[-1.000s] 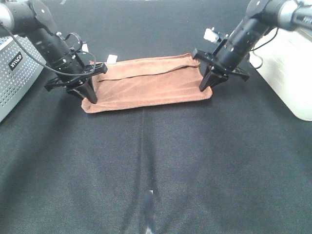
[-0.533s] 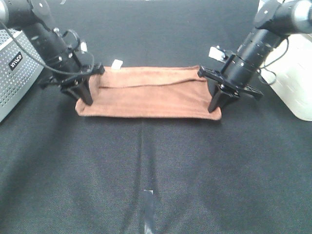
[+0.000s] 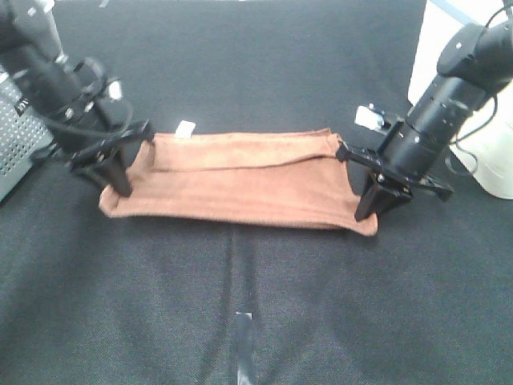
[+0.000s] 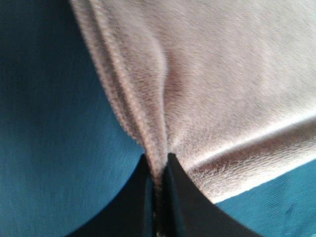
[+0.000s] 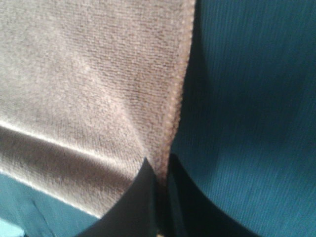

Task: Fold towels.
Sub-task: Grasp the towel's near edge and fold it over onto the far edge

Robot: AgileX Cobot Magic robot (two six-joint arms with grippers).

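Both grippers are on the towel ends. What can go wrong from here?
1. The right gripper pinches only the hem of the towel; it may slip out if pulled.
2. The left gripper holds a thin bunched edge, so a layer could drop.
3. The top layer's edge runs wavy, so the next fold may come out crooked.
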